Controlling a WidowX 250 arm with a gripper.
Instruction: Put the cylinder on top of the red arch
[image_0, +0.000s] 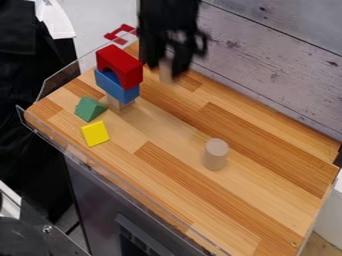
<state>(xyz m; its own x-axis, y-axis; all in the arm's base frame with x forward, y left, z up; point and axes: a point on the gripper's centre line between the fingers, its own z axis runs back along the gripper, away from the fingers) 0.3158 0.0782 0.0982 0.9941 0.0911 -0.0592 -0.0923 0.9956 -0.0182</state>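
Hanging from the top edge of the view, one black gripper (165, 66), blurred, its upper part cut off by that edge; how far it is open cannot be told, nor whether it has hold of anything. Pale tan shape (165, 73), at the lower end of the gripper, partly covered by it; form and exact footing unclear.

Cylinder (215, 155), greyish beige, one: upright on the wooden tabletop (260, 200), right of the view's middle, well apart from the stack; round top and near side visible, far side hidden.

Red arch (123, 64), one: uppermost in the stack at the upper left, lying on a blue block (117, 86); its underside is hard to make out. Tan support (121, 103), beneath the blue block, mostly hidden by it; number of pieces uncertain.

Green block (88, 108), wedge-like, near the foot of the stack. Yellow block (95, 133), near the green one, apart from it.

Red-and-white item (121, 36), beyond the upper-left corner of the tabletop, partly hidden, kind not identifiable.
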